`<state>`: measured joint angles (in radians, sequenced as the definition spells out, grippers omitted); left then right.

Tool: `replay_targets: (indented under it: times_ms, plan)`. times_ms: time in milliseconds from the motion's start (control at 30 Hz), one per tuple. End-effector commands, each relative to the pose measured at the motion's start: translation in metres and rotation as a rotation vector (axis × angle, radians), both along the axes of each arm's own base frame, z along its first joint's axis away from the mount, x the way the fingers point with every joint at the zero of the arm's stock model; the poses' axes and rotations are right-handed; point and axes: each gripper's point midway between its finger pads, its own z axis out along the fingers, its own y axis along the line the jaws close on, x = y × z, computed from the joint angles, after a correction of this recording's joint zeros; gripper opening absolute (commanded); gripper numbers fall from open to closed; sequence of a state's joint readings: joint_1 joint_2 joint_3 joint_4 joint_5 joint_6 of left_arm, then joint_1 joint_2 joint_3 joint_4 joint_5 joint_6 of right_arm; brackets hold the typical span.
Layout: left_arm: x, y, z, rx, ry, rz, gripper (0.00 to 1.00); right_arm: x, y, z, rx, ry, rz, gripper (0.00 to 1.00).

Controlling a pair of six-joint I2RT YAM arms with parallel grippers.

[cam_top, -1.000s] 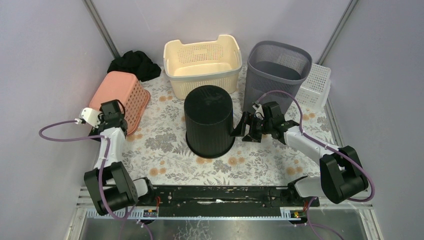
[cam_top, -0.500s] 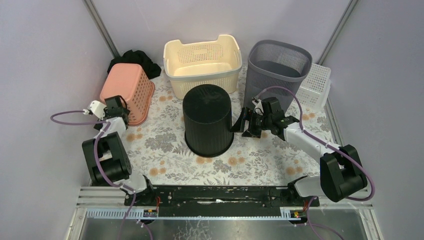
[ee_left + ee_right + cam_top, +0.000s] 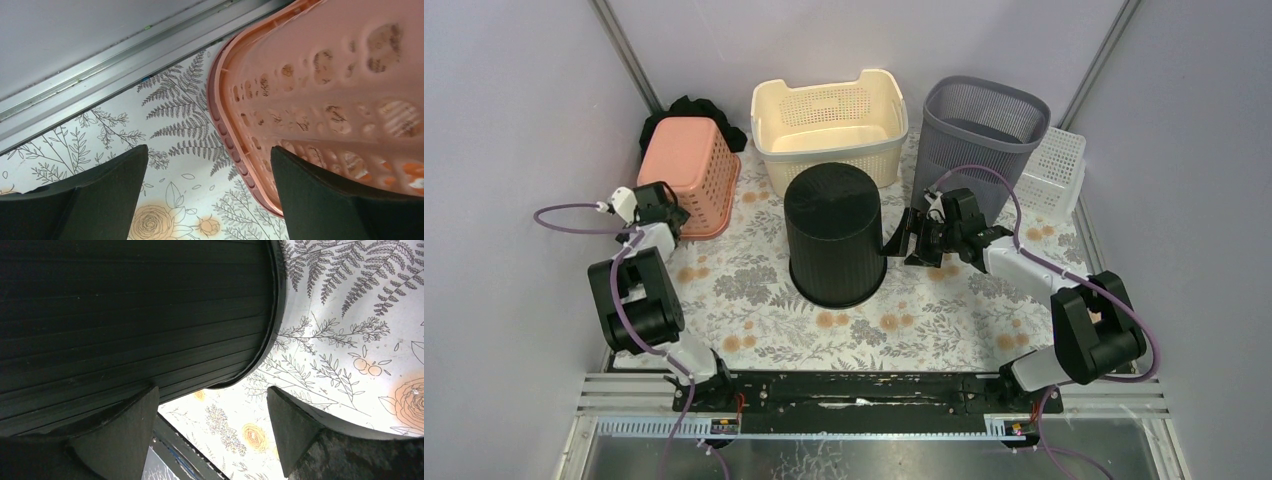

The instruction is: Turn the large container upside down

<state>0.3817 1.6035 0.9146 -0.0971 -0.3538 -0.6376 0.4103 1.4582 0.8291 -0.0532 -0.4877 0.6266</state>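
The large container, black and ribbed, stands mouth-down in the middle of the floral table, its flat base facing up. My right gripper is open just to its right, low near the rim. In the right wrist view the ribbed wall fills the upper left. The right gripper has its left finger close under that wall, with only table between the fingers. At the far left, my left gripper is open beside a pink basket. In the left wrist view the left gripper holds nothing, and the basket's rim lies on the table just inside its right finger.
A cream basket stands behind the black container, with a grey mesh bin and a small white basket at the back right. A black cloth lies behind the pink basket. A metal rail borders the table's left edge.
The pink basket has turned straighter and shifted further back. The left arm has moved back and down beside it. The black container and the right gripper have shifted slightly left and back.
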Motion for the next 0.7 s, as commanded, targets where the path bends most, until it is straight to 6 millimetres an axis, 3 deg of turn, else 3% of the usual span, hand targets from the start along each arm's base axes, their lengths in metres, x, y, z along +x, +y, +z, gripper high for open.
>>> replay_targets:
  times_ms: [0, 433, 667]
  plan:
    - [0.012, -0.006, 0.043, 0.025, -0.155, -0.051, 1.00, 0.014, 0.002, 0.013, 0.028, -0.073, -0.020, 0.86]
    - [-0.020, -0.036, 0.063, -0.020, -0.211, -0.087, 1.00, -0.013, -0.032, 0.014, -0.054, -0.081, -0.140, 0.85]
    - [-0.027, -0.075, 0.098, -0.058, -0.302, -0.180, 1.00, -0.003, -0.049, 0.040, -0.087, -0.145, -0.257, 0.78]
